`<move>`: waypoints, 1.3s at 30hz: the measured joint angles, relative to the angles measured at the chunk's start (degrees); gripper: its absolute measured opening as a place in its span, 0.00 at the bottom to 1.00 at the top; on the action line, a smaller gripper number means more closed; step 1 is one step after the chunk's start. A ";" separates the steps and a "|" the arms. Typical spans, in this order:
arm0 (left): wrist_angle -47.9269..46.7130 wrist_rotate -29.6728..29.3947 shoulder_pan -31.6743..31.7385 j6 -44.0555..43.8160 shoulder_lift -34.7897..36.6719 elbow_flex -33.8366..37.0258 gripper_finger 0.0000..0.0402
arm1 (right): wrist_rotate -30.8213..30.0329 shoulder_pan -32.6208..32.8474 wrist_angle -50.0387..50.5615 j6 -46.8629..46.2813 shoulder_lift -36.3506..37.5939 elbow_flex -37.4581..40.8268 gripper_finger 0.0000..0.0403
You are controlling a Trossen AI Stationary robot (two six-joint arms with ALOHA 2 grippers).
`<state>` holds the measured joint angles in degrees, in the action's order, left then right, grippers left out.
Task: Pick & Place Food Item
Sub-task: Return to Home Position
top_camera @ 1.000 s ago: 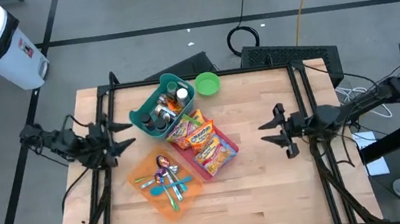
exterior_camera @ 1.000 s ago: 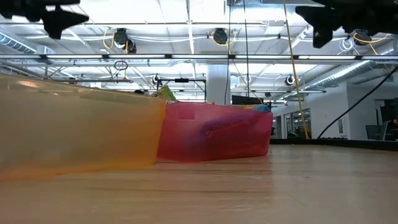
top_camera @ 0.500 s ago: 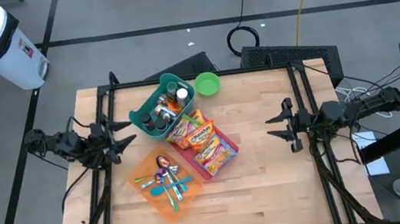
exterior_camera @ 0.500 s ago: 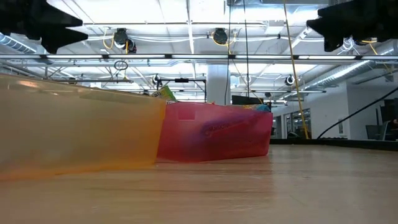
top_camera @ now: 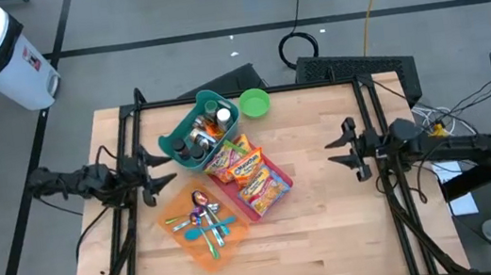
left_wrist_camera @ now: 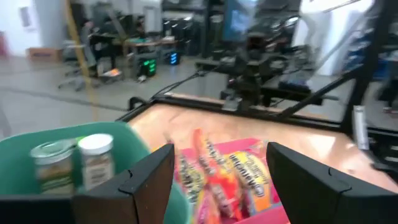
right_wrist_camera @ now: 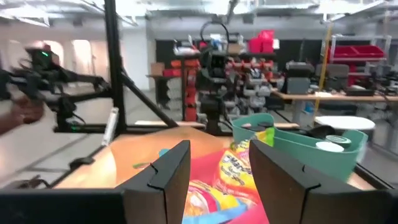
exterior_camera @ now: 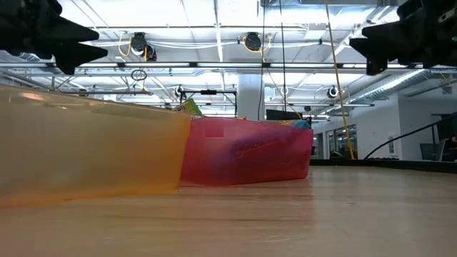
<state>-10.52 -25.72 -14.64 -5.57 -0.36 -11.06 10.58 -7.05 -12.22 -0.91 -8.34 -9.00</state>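
Note:
Several bright snack packets [top_camera: 248,170] lie in a red bin [top_camera: 280,197] at the table's middle; they show too in the left wrist view [left_wrist_camera: 233,177] and the right wrist view [right_wrist_camera: 231,167]. My left gripper [top_camera: 162,170] hangs open above the table's left side, level, pointing at the bins, nothing between its fingers [left_wrist_camera: 149,183]. My right gripper [top_camera: 340,153] hangs open above the table's right side, level, facing the bins, also empty [right_wrist_camera: 219,180]. In the low view both sit high up, the left one [exterior_camera: 75,44] and the right one [exterior_camera: 375,44].
A teal bin [top_camera: 175,147] with jars and cans stands behind the red bin, a green bowl [top_camera: 254,104] to its right. An orange bin [top_camera: 184,245] with utensils stands at the near left. Bare wood lies between the bins and my right gripper.
Both grippers have sunk lower over the table, still open. My right gripper has also drawn back a little toward the table's right edge as its arm swung round. The bins and packets have not moved.

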 joint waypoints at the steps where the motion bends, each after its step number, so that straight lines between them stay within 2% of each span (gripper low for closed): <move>1: 1.70 1.64 0.56 0.58 0.00 0.95 0.64 | 1.46 -1.13 -1.66 -0.73 0.43 1.18 0.39; 3: 3.76 4.22 1.54 1.26 0.00 2.69 0.64 | 4.63 -3.02 -4.80 -2.06 1.02 3.16 0.39; 6: 4.32 4.80 3.45 1.29 0.00 4.07 0.64 | 8.97 -6.02 -7.47 -3.39 1.80 4.62 0.39; 9: 2.89 6.26 5.88 -0.17 0.00 4.23 0.64 | 11.30 -9.65 -6.67 -5.16 2.09 5.08 0.39; 15: 3.19 16.89 10.39 0.42 0.00 4.23 0.64 | 19.68 -15.67 -6.34 -8.79 2.08 5.27 0.39; 20: 4.76 18.30 11.93 2.48 0.00 4.23 0.64 | 22.35 -17.06 -6.39 -8.21 2.08 5.44 0.39; 27: 4.61 17.82 12.47 3.67 0.02 5.37 0.64 | 8.55 -16.86 -4.17 -6.52 2.14 8.12 0.39; 34: 4.03 17.73 12.44 4.46 0.02 6.87 0.64 | 1.25 -13.05 2.67 -3.47 1.97 8.14 0.39; 39: 2.32 17.68 12.42 4.36 0.00 6.87 0.64 | -6.16 -10.95 4.47 -1.90 1.95 8.14 0.39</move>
<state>-8.19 -8.03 -2.22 -1.21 -0.36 -4.19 4.42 -17.99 -7.76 -2.81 -6.39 -0.86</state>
